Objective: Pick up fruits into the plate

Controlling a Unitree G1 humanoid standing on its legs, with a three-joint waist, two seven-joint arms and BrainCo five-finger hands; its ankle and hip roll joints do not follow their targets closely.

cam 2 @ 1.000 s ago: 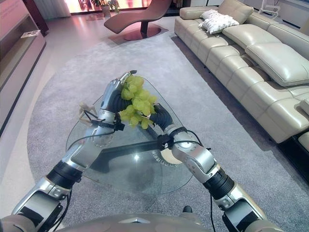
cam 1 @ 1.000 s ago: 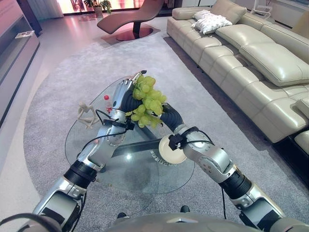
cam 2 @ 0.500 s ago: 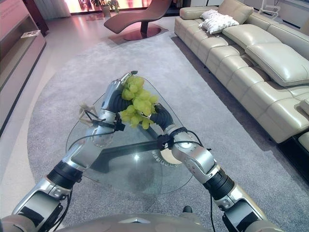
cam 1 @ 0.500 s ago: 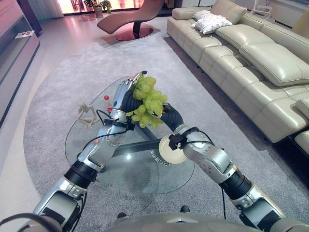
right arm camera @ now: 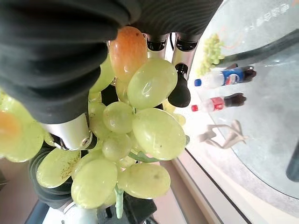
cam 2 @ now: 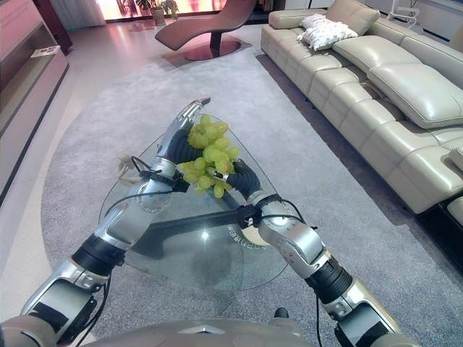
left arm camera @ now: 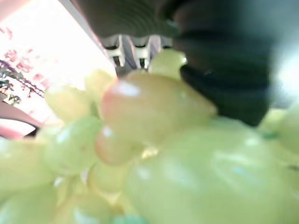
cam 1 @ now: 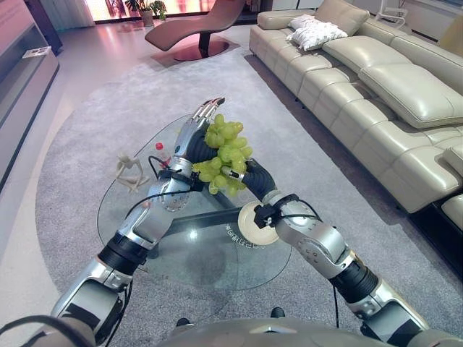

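Left eye view has the grapes lifted between left hand, fingers straight, and right hand, fingers curled round them; next, lowering onto the plate.

This is a living room in a home. A long cream sofa with a white pillow stands beside a big grey rug. A glass coffee table sits on the rug, and a brown lounge chair is farther back.
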